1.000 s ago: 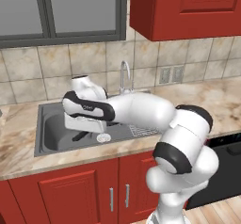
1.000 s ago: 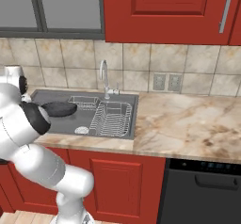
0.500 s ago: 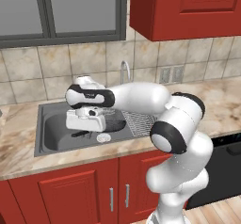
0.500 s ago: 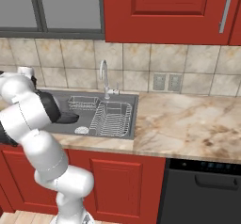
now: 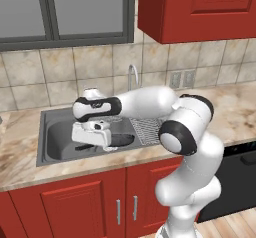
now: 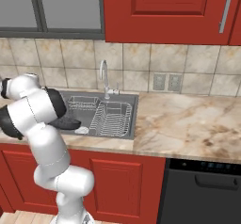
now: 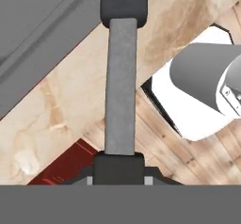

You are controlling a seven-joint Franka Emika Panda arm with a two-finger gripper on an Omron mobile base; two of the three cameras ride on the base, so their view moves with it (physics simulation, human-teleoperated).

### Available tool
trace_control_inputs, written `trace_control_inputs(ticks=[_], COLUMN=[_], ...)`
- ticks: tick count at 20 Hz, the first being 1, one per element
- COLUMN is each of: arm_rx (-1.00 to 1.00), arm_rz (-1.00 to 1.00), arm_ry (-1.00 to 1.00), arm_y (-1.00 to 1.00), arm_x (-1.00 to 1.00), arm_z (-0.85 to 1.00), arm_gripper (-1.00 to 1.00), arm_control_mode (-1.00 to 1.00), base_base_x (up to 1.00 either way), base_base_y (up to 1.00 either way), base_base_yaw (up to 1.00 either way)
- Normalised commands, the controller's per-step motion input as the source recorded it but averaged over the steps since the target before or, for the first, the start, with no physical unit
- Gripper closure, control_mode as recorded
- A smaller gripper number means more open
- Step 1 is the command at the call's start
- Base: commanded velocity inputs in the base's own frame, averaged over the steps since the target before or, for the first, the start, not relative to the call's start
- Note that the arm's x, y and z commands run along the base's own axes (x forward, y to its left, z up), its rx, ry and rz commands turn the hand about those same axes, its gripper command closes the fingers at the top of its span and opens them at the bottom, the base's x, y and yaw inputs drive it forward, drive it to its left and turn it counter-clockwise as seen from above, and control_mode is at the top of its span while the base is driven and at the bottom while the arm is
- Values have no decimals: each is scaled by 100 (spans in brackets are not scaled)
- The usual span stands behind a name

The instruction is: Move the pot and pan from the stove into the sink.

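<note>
From the left base camera, the white arm reaches left over the sink [image 5: 55, 147], a steel basin set in a beige marble worktop [image 5: 20, 167]. The hand [image 5: 92, 134] hangs low inside the basin, and the dark pan [image 5: 122, 140] shows just to its right, down in the basin.

From the right base camera, the arm's upper links cover the left part of the sink [image 6: 127, 119]. The pan [image 6: 66, 123] peeks out as a dark rounded shape beside the arm, in the basin's left half. This side also shows what the other does not make clear: a wire dish rack [image 6: 112, 117] fills the right half of the basin, a small wire basket [image 6: 81, 103] sits at the back, and a pale round drain [image 6: 81, 130] lies near the front wall.

The hand camera looks along the hand [image 7: 120, 164]. Its jaws are shut on a grey bar, the pan handle [image 7: 120, 86], which runs straight up the picture to a dark fitting. Behind it lie the marble worktop edge, red cabinet front and wooden floor.

A curved chrome faucet [image 6: 103, 75] stands behind the sink. Beige wall tiles, red cabinets and a window surround it. A black dishwasher front [image 6: 202, 190] sits to the right.
</note>
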Motion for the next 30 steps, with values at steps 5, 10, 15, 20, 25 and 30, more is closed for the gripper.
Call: trace_control_inputs(ticks=[5, 10, 15, 20, 25, 30], arm_rx=[1, 0, 0, 0, 0, 0], arm_rz=[-9, -10, -7, -6, -5, -1], arm_ry=[0, 0, -8, -12, -11, -1], arm_y=[8, 12, 5, 7, 2, 0], arm_x=[53, 58, 19, 19, 18, 9], arm_z=[-27, -26, -36, -30, -26, -4], arm_gripper=[100, 100, 100, 100, 100, 100], arm_control_mode=[-100, -100, -100, -100, -100, -100], base_base_x=[0, 0, 0, 0, 0, 0], base_base_y=[0, 0, 0, 0, 0, 0], base_base_yaw=[0, 0, 0, 0, 0, 0])
